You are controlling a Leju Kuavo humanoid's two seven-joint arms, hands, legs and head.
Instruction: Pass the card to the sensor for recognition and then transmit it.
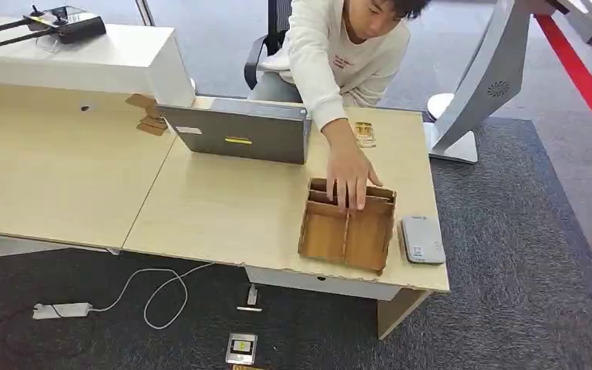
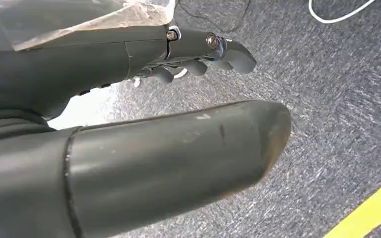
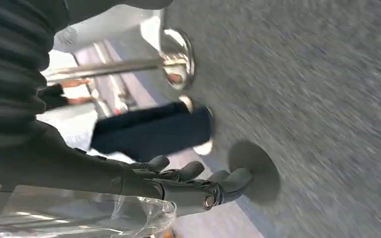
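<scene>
From the head view I see a person's hand (image 1: 352, 176) reaching into the wooden tray (image 1: 347, 228) on the desk (image 1: 223, 208), the grey sensor (image 1: 422, 239) just beside it. I can't make out the card itself. My left hand (image 2: 198, 54) hangs over carpet, fingers loosely apart, holding nothing; my right hand (image 3: 188, 181) likewise

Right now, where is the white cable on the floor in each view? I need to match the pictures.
Head view: white cable looped on the grey carpet, in front of the desk.
Left wrist view: a curve of the cable on the carpet, beyond the left hand.
Right wrist view: not in it.
Shared landmark: the grey carpet, under all three views.
</scene>
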